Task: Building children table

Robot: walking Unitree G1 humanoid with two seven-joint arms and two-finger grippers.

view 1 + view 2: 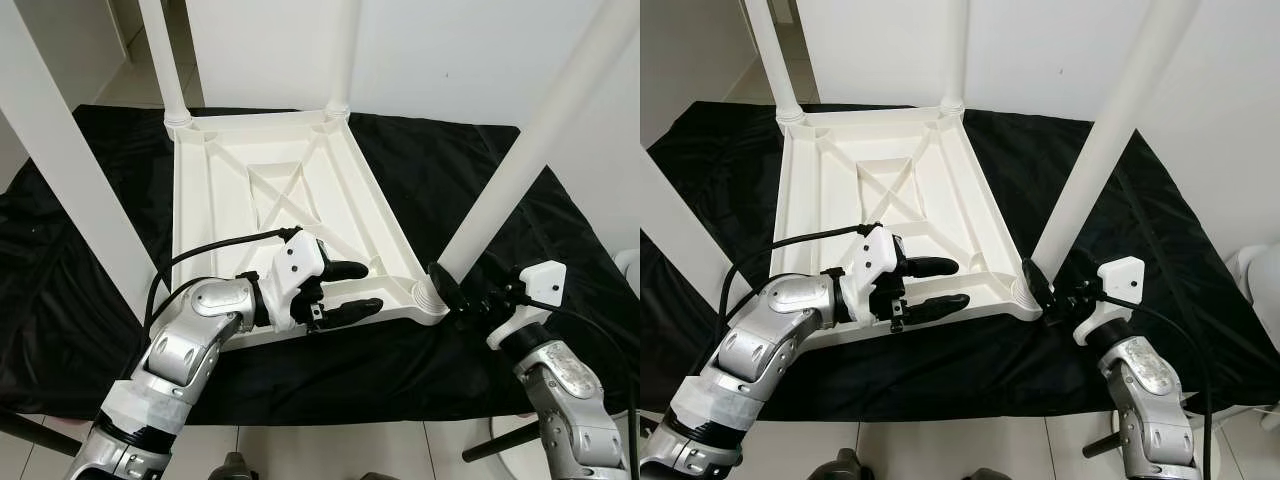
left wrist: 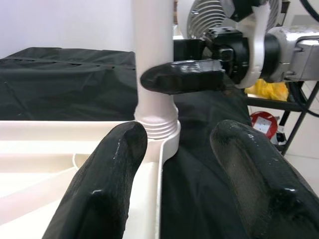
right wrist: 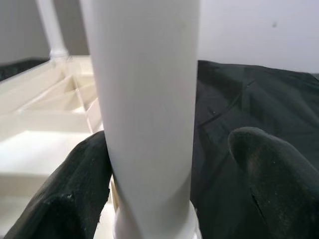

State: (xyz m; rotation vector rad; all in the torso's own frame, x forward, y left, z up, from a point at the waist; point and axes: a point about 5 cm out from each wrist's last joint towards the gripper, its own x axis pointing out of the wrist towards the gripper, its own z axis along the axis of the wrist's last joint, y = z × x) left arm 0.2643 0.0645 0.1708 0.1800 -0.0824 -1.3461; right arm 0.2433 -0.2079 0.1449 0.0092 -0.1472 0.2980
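Note:
The white plastic children's table [image 1: 290, 190] lies upside down on a black cloth, its legs pointing up. My left gripper [image 1: 368, 288] is open just above the table's near rim, one finger over the ribbed underside and one along the edge. The near-right leg [image 1: 520, 160] stands in its corner socket [image 1: 430, 298]. My right gripper [image 1: 445, 292] is at that leg's base, open, with the leg [image 3: 149, 99] between its fingers: one finger [image 3: 75, 189] touches it, the other [image 3: 274, 169] stands apart. The left wrist view shows a right finger [image 2: 182, 77] crossing the leg.
Three other legs stand upright: far left [image 1: 165, 60], far right [image 1: 342, 55], near left [image 1: 70, 170]. The black cloth [image 1: 450, 170] covers a raised platform under the table, with tile floor showing beyond its edges. A fan [image 2: 209, 20] and a black rack with a yellow bag [image 2: 271, 89] stand to my right.

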